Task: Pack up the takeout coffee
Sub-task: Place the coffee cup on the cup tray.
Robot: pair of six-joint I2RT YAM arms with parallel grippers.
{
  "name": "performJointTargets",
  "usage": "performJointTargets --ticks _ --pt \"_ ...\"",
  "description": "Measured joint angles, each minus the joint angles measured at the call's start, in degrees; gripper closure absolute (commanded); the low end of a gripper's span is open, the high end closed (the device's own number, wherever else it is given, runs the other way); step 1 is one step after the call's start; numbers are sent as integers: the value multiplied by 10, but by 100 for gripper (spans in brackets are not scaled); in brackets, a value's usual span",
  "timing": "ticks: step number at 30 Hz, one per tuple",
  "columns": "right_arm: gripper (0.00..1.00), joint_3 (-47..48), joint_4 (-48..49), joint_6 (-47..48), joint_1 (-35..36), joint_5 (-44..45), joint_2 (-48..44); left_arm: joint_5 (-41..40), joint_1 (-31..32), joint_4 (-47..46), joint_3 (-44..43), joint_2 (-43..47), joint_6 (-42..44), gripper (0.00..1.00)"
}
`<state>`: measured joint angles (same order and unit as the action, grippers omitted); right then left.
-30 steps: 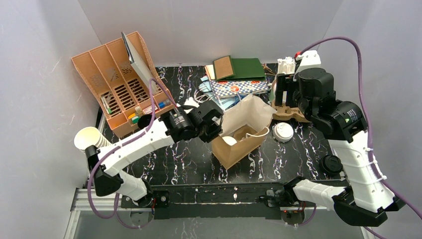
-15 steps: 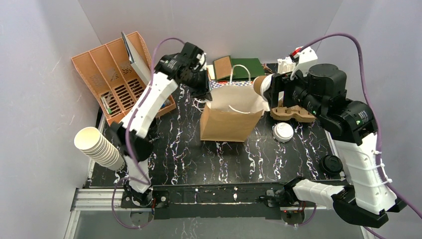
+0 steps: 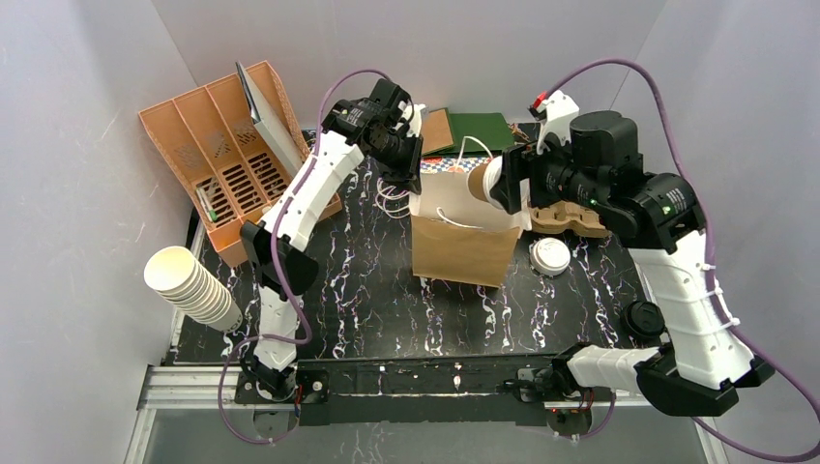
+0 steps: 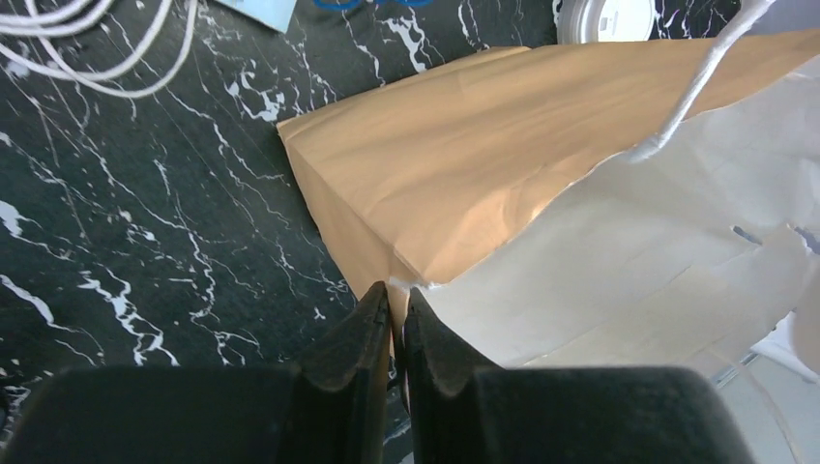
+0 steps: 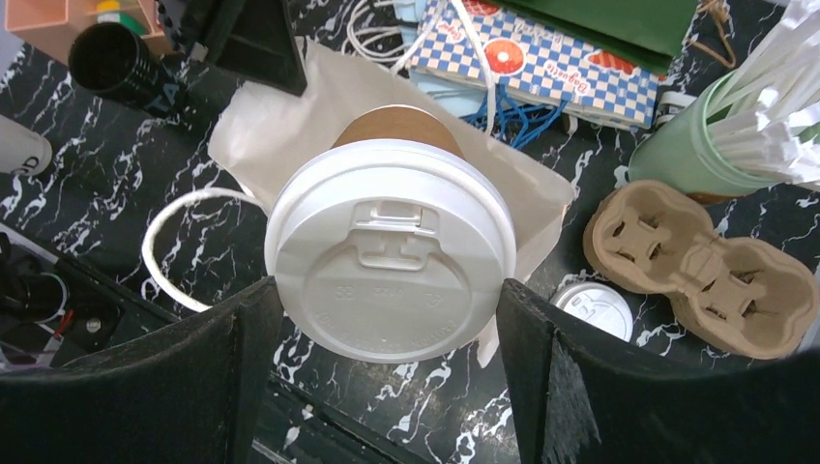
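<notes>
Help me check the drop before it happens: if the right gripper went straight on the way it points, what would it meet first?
Probably the open paper bag: the right gripper, shut on the lidded cup, points down at its white inside. Depth is unclear.

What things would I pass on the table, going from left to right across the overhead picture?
Stack of cream cups → brown paper bag → loose white lid → black cup.
</notes>
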<state>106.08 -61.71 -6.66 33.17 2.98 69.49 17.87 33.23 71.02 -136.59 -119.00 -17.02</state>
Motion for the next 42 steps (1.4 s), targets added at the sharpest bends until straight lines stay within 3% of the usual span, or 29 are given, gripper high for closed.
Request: performJointTargets --ticks 2,15,20,35,36,42 --pt "55 -6 -7 0 0 -3 4 -6 0 -23 18 16 -2 100" --pt "57 -44 -64 -25 0 -11 54 11 0 -106 47 39 8 100" --pt "59 -44 -90 -52 0 -40 78 22 0 -116 12 10 -2 100" --pt "64 -46 -65 -153 47 -112 87 89 -5 -106 -59 -54 -131 100" --pt "65 -45 -61 -157 50 -113 91 93 -5 -107 -61 -54 -136 99" --pt "64 -14 -71 -166 55 -57 122 103 -5 -128 -62 -54 -156 69"
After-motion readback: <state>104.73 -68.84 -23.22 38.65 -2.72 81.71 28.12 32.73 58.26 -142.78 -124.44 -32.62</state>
